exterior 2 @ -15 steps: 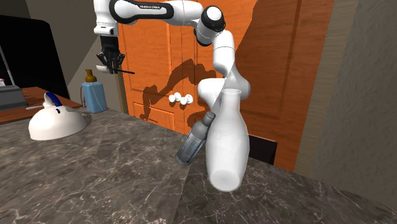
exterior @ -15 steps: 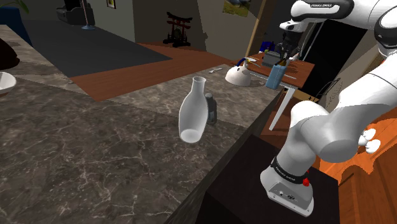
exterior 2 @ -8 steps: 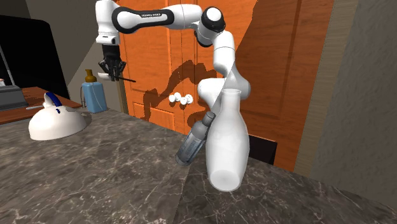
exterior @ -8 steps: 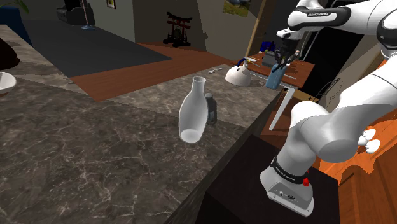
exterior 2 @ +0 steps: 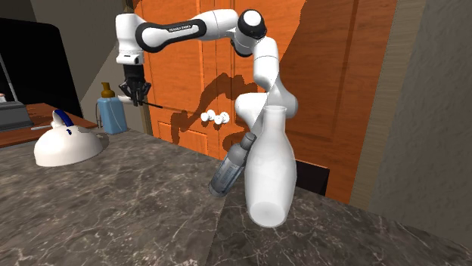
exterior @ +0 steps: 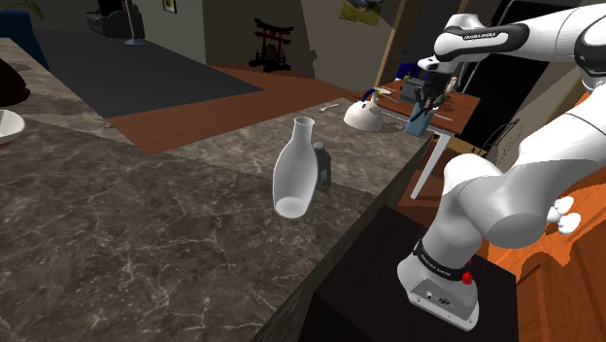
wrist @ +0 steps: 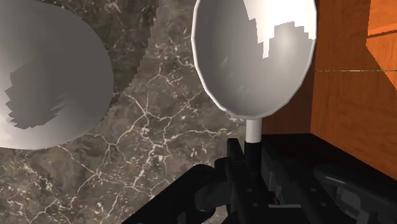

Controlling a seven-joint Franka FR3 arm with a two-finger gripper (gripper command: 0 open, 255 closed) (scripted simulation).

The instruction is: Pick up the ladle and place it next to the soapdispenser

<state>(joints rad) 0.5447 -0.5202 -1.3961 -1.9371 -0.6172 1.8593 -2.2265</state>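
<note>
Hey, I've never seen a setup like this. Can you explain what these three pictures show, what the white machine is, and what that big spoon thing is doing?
The white machine is a robot arm on a dark box stand, ending in a black two-finger gripper. All three pictures are simulator renders.

The shoulder view looks from beside the stand over a marbled counter. The second exterior view faces the arm across that counter. The wrist view comes from a camera on the hand, looking along the fingers.

On the counter stands a white bottle, with a tilted greyish bottle beside it. Farther off are a white domed thing and a blue soap dispenser.

The gripper is shut on the handle of a pale ladle, holding it in the air close to the dispenser.
</note>
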